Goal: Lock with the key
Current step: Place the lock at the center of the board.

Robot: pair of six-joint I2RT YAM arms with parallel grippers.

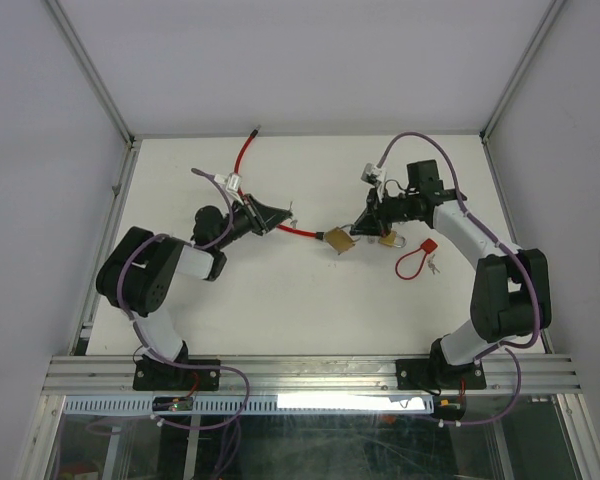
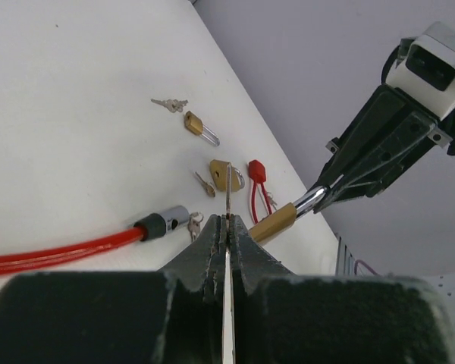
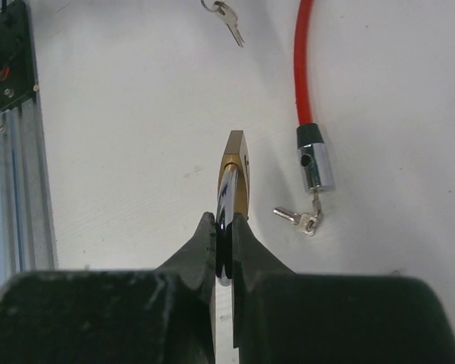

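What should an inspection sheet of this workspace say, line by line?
Surface: white table.
Job's things: key in the left jaws; padlock held by its shackle in the right jaws.
Clutter: red cable lock, spare padlocks, red lock, loose keys.
Jaws: both shut.
Cables: purple cables along both arms.
Surroundings: grey walls, metal rail at the near edge.

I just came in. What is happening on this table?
Two robot arms are preparing to lock a padlock. The right fingers are shut on the shackle of a brass padlock, holding it out toward the left arm. The left fingers pinch a thin key, pointed toward that lock but not yet in it. A red cable lock, a second padlock and loose keys lie on the table.
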